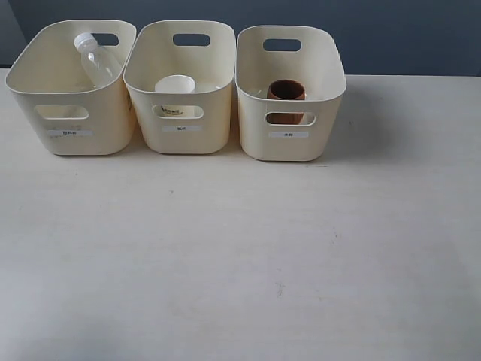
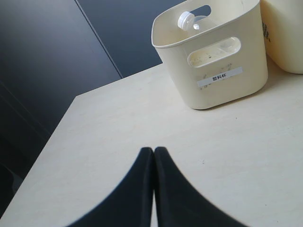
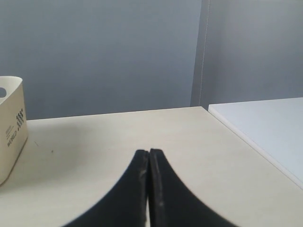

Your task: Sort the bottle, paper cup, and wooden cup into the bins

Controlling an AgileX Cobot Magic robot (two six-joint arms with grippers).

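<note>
bottle (image 1: 96,59) leaning in left bin (image 1: 71,131) | paper cup (image 1: 175,85) in middle bin | wooden cup (image 1: 286,92) in right bin | left claw (image 2: 153,152) together, empty | right claw (image 3: 148,153) together, empty

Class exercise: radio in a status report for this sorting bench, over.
Left gripper and right gripper shut, empty. Bottle, paper cup, wooden cup each binned separately. Nothing in the way.

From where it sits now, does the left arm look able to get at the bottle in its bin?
Probably yes: the bottle leans in the open-topped left bin, with bare table between it and the left end effector.
</note>
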